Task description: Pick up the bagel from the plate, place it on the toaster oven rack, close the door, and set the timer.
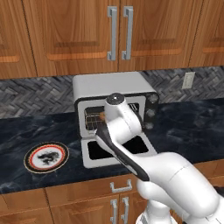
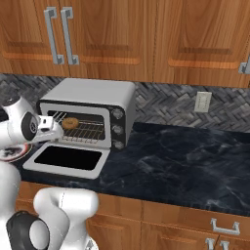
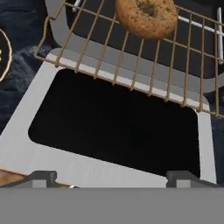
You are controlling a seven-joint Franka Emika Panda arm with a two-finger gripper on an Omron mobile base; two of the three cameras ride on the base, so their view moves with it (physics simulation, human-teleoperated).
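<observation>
Just below my gripper [image 3: 111,177] lies the door [image 3: 87,162] of the toaster oven, folded down flat, its dark glass window facing up at me inside the silver-grey frame. My two fingertips [image 3: 41,177] stand wide apart with nothing between them; I hold nothing. Beyond the door's far edge the rack [image 3: 131,65] juts out of the oven's mouth, a thin wire grid of brassy bars running away from me. On that rack, farther in and a little to one side of my centre line, sits the bagel [image 3: 146,16], golden-brown with a dark-speckled top, resting on the wires and well apart from my fingers. Off to the side on the dark marble counter [image 1: 188,127], past the door's edge, the plate [image 1: 46,156] lies flat with its red-black rim and dark middle pattern.
</observation>
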